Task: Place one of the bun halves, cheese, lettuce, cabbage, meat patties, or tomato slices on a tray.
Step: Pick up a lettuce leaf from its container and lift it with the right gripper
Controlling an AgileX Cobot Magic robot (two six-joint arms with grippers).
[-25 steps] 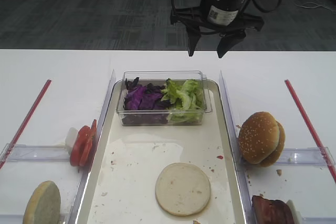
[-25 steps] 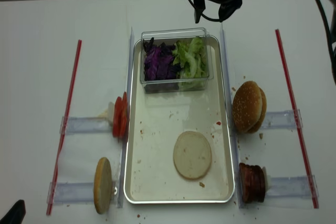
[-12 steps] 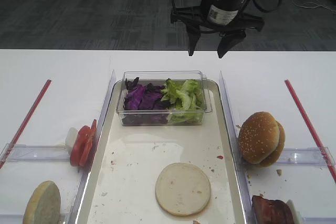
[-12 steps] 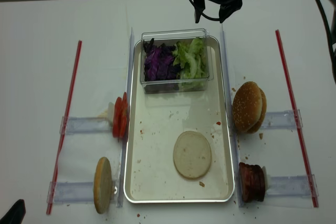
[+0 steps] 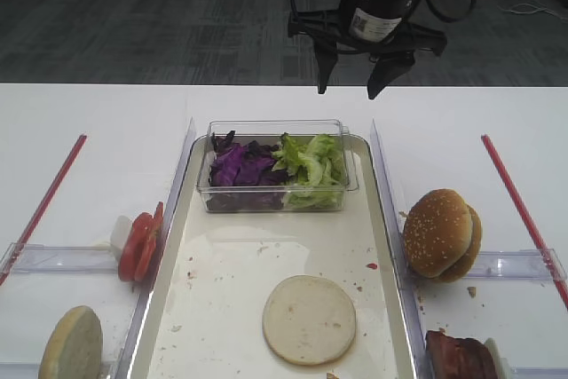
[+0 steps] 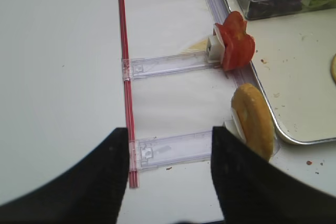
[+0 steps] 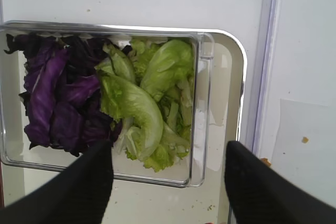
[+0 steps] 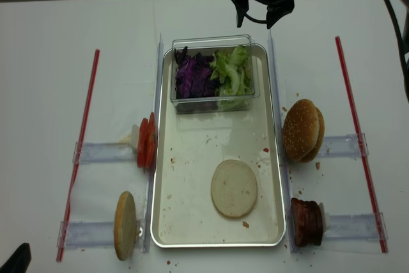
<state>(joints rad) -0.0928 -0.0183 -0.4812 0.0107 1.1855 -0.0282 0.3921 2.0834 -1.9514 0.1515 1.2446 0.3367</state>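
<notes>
White tabletop runs under everything, and almost nothing on it has shifted over the last second. Nearest, a flat pale bun half lies on the crumb-speckled cream tray with a silvery rim. Thin red tomato slices stand at its left edge, a sesame-seeded domed bun and dark glossy meat patties at its right. Further back, the small clear plastic tub holds purple shredded cabbage beside pale green crinkly lettuce. My right claw still hangs above its far side, fingers apart, empty, perhaps a touch lower. My left claw shows only spread dark fingers over a clear rack.
</notes>
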